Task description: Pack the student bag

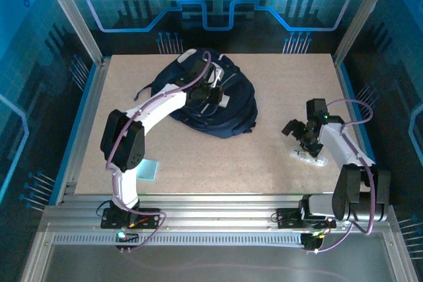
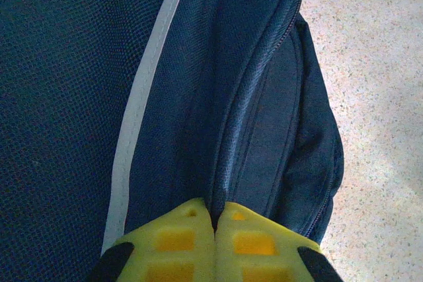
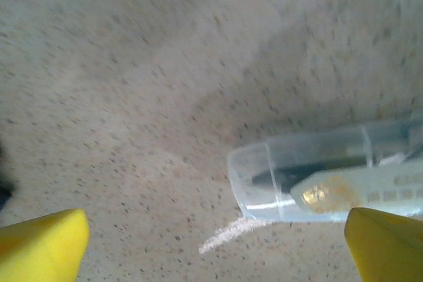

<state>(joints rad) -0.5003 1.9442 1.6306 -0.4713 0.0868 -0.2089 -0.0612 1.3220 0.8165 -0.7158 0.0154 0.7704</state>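
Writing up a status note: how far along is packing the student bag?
Done: nothing visibly packed. In hand: left gripper pinches the student bag beside a zipper; right gripper hangs open over a clear case on the table. Left: that case and a pale blue flat item lie outside the bag.

student bag (image 1: 239, 107) blocks centre, table (image 1: 225, 163) front open

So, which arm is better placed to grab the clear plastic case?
Right: the right gripper, open, hovers by the clear plastic case; the left gripper is shut on the dark navy fabric backpack.
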